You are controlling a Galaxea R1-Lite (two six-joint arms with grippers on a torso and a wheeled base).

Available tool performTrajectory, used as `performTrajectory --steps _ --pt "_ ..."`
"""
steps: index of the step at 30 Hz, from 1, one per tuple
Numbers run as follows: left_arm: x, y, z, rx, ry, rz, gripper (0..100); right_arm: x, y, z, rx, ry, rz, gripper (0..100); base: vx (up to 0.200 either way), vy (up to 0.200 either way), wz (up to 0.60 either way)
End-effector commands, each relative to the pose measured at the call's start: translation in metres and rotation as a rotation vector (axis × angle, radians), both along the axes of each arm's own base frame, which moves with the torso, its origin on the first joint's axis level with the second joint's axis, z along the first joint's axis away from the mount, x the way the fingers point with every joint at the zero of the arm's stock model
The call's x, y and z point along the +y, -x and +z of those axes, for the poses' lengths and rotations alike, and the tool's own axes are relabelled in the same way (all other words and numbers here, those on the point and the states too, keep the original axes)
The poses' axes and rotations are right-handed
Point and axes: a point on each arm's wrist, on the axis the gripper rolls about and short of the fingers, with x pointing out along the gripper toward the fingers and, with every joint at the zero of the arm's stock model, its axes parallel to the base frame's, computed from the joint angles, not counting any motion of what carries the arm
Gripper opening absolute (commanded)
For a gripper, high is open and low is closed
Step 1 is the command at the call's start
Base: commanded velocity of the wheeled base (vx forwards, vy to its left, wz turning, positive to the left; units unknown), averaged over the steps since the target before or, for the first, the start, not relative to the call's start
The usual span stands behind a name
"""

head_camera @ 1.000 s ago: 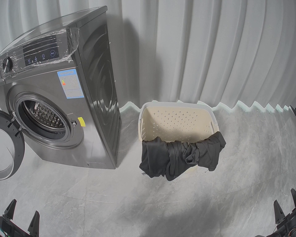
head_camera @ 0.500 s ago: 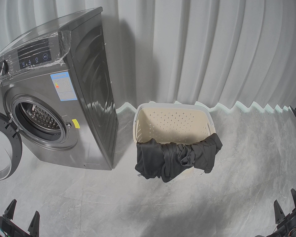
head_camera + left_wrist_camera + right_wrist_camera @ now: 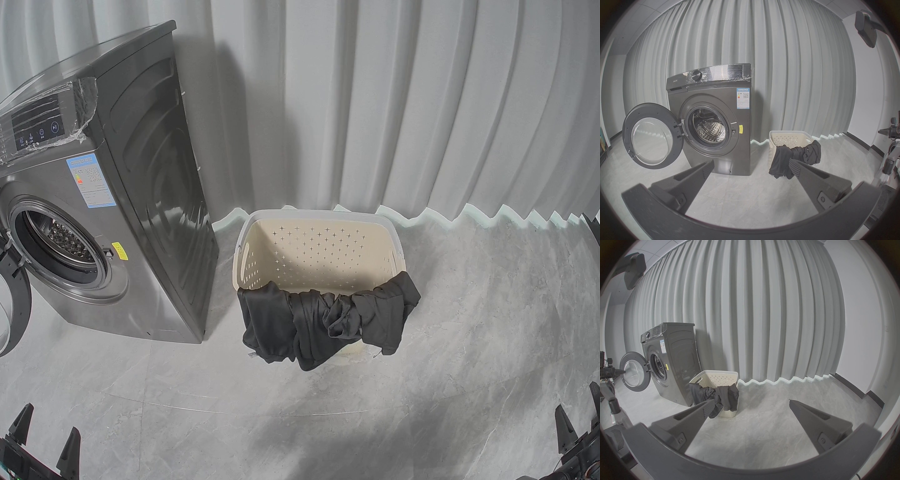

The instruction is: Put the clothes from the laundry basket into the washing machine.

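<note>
Since the earlier frames the head camera has been moved, so the washing machine [image 3: 156,187] and the laundry basket [image 3: 319,215] are seen further to the left in the head view. They have not been shifted against each other, and both grippers have been kept at the lower corners of that view.

Nearest, the left gripper [image 3: 47,431] is held low over the grey marbled floor [image 3: 312,425] with its jaws spread apart and nothing between them. The right gripper [image 3: 578,406] is held the same way on the other side, jaws apart and empty. Both are well apart from the basket.

Further on, the dark clothes [image 3: 325,319] are draped in a twisted bundle over the near rim of the basket. One end hangs down the outer wall almost to the floor and the other is bunched at the right-hand corner. The cream, perforated inner walls of the basket are left bare above the cloth.

Just beside the basket, on the robot's left, the washing machine is stood on the floor. Its round door [image 3: 651,136] is swung fully open and the steel drum [image 3: 709,128] is exposed. Clear film is seen wrapped over its control panel.

Behind everything, a pale pleated curtain [image 3: 375,94] is hung down to the floor.
</note>
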Motion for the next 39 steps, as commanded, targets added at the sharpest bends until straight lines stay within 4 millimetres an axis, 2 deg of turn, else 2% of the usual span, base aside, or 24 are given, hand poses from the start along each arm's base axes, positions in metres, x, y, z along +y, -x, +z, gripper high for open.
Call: performTrajectory --steps 1,4,10,19,25,34,39 --pt "0.0 0.0 -0.0048 0.001 0.0 0.0 100 0.0 -0.0002 -0.0052 0.003 0.0 0.0 100 0.0 0.0 0.0" --pt "0.0 0.0 -0.0048 0.001 0.002 -0.001 100 0.0 -0.0002 -0.0052 0.003 0.0 0.0 100 0.0 0.0 0.0" --pt "0.0 -0.0001 -0.0048 0.002 0.002 0.0 100 0.0 -0.0002 -0.0052 0.003 0.0 0.0 100 0.2 0.0 0.0" --pt "0.0 0.0 -0.0048 0.001 0.003 0.0 100 0.0 -0.0002 -0.0052 0.003 0.0 0.0 100 0.0 0.0 0.0" --pt "0.0 0.0 -0.0048 0.001 0.003 0.0 100 0.0 -0.0002 -0.0052 0.003 0.0 0.0 100 0.2 0.0 0.0" --pt "0.0 0.0 -0.0048 0.001 0.003 0.0 100 0.0 -0.0002 -0.0052 0.003 0.0 0.0 100 0.0 0.0 0.0" --pt "0.0 -0.0001 -0.0048 0.002 0.005 0.002 100 0.0 -0.0002 -0.0052 0.003 0.0 0.0 100 0.2 0.0 0.0"
